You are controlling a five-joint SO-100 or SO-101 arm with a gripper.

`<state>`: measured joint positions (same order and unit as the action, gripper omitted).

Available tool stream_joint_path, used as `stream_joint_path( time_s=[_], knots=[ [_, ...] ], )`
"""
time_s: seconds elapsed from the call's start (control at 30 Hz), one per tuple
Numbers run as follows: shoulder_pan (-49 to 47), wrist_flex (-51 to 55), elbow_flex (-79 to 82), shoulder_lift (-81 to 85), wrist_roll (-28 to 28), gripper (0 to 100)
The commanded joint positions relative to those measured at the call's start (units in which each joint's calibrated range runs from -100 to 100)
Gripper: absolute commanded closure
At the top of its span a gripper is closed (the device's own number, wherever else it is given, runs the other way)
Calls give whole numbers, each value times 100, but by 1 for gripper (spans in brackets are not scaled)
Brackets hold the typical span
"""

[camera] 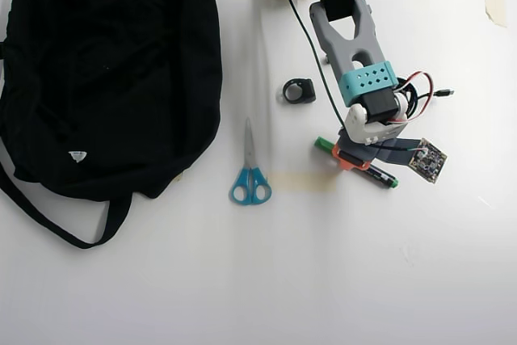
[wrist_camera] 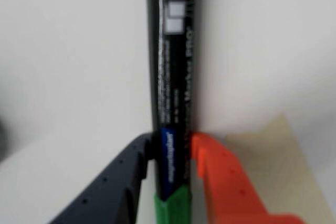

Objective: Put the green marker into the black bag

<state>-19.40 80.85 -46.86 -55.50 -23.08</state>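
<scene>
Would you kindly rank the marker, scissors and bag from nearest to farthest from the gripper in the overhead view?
1. Green marker: between the fingers of the gripper.
2. Scissors: to its left.
3. Black bag: far left.

Blurred print on the marker (wrist_camera: 173, 87), its tip cut off; the arm (camera: 355, 62) hides its middle overhead.
</scene>
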Motion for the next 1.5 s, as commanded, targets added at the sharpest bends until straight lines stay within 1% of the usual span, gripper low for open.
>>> stream_joint_path(
  time_s=[0.0,1.47],
  knots=[
    [40,-109,-184,65,11,97],
    [25,46,-193,181,27,98]
  ],
)
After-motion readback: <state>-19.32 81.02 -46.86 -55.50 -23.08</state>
